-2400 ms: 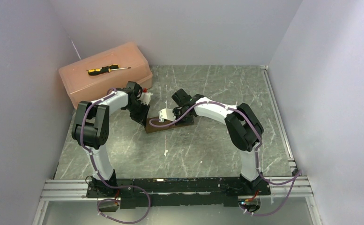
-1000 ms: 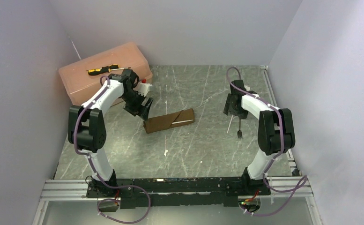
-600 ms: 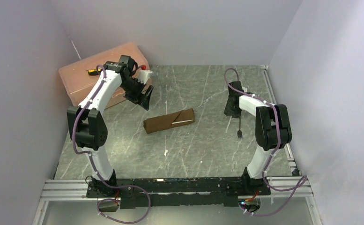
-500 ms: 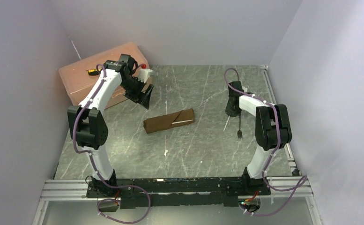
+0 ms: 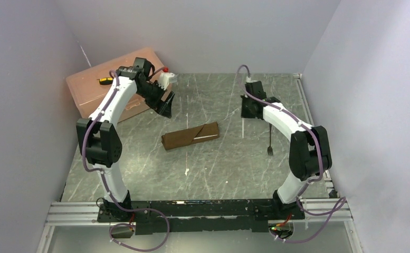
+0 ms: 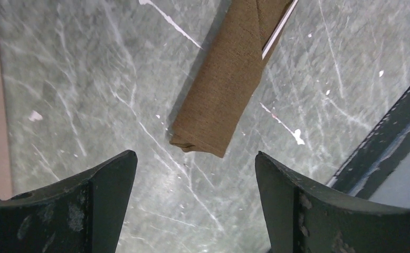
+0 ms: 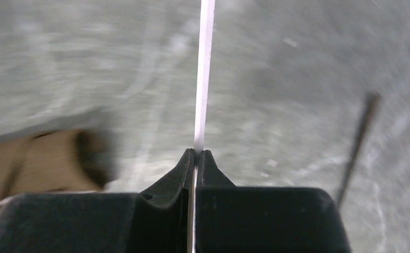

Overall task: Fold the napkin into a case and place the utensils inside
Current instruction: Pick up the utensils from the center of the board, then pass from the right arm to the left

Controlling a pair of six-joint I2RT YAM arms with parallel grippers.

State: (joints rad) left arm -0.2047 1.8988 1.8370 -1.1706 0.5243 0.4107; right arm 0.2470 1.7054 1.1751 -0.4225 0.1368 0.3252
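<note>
From above, your left gripper hangs spread wide beside the pink box, while your right gripper, arm reaching inward, pinches a thin silvery utensil above the table. The folded brown case lies between the arms; a fork rests under the right arm.

Your left wrist view shows the case's end between parted fingers.

Your right wrist view shows jaws clamped on the utensil. No writing is legible.

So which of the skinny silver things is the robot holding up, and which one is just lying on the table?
The right end effector pinches the pale flat utensil. The fork, beside it nearer the right wall, lies untouched on the table.
</note>
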